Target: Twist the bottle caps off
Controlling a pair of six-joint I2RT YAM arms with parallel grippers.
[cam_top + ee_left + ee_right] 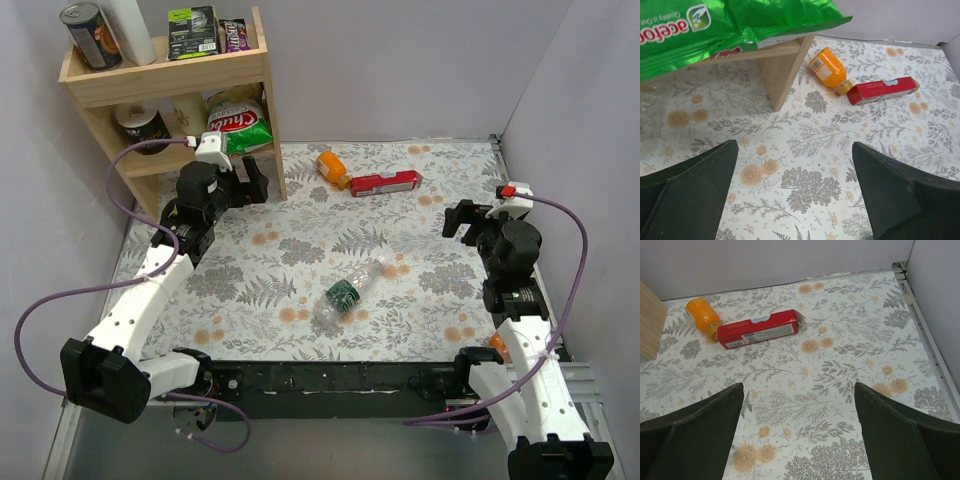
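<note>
A short orange bottle lies on its side at the back of the table, its yellow cap against a red box. It shows in the left wrist view with its cap, and in the right wrist view. A clear green-labelled bottle lies in the middle, neck toward the back right; its cap is too small to make out. My left gripper is open and empty by the shelf. My right gripper is open and empty at the right.
A wooden shelf at the back left holds a green snack bag, cans and boxes. The red box also shows in both wrist views. A small orange thing sits half hidden by my right arm's base.
</note>
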